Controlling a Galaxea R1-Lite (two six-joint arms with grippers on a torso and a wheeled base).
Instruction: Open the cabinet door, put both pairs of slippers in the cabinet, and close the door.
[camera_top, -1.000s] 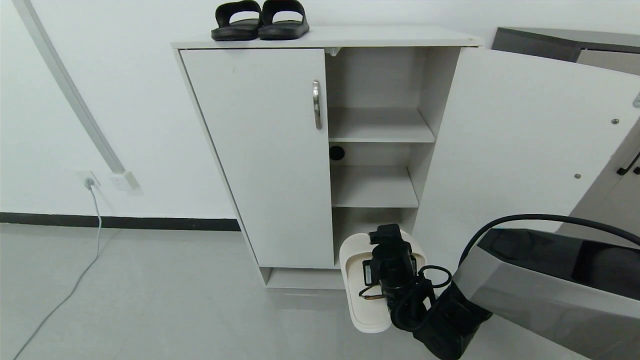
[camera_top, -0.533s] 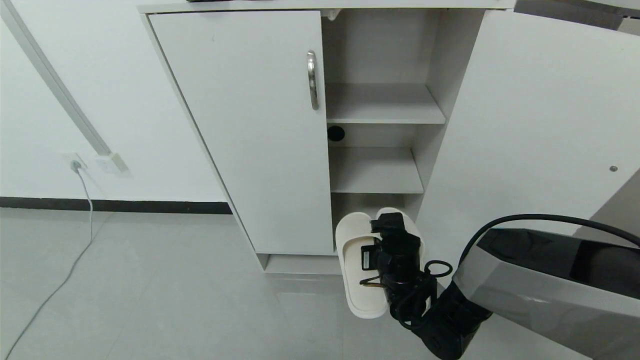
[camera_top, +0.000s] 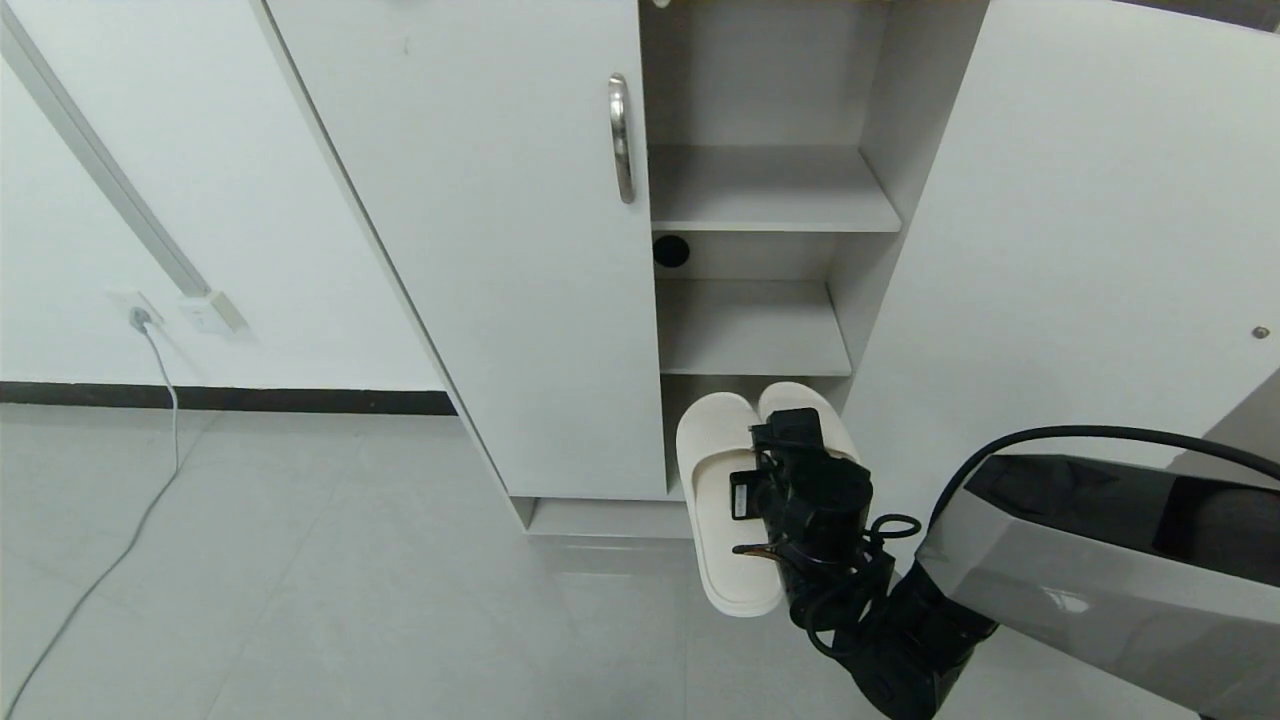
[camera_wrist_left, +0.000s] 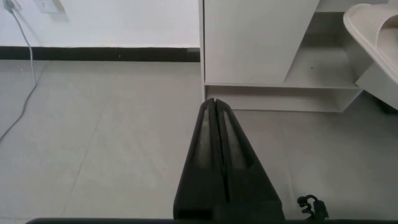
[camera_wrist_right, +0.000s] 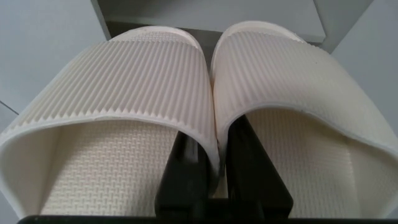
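Grey floor tiles (camera_top: 300, 580) run underneath; nearest, left gripper (camera_wrist_left: 214, 109), one, jaws pressed together on nothing, above the floor. Right gripper (camera_top: 795, 432), one, lower centre of the head view, jaws clamped on the touching inner walls of white slippers (camera_top: 718, 500), two, side by side, toes at the mouth of the bottom compartment of the cabinet (camera_top: 760, 90). Farther back, cabinet fittings: left door (camera_top: 480, 220), one, shut, with one metal handle (camera_top: 621, 138); right door (camera_top: 1080, 220), one, swung open; shelves (camera_top: 770, 190), two; wall socket (camera_top: 135, 318), one, far left.
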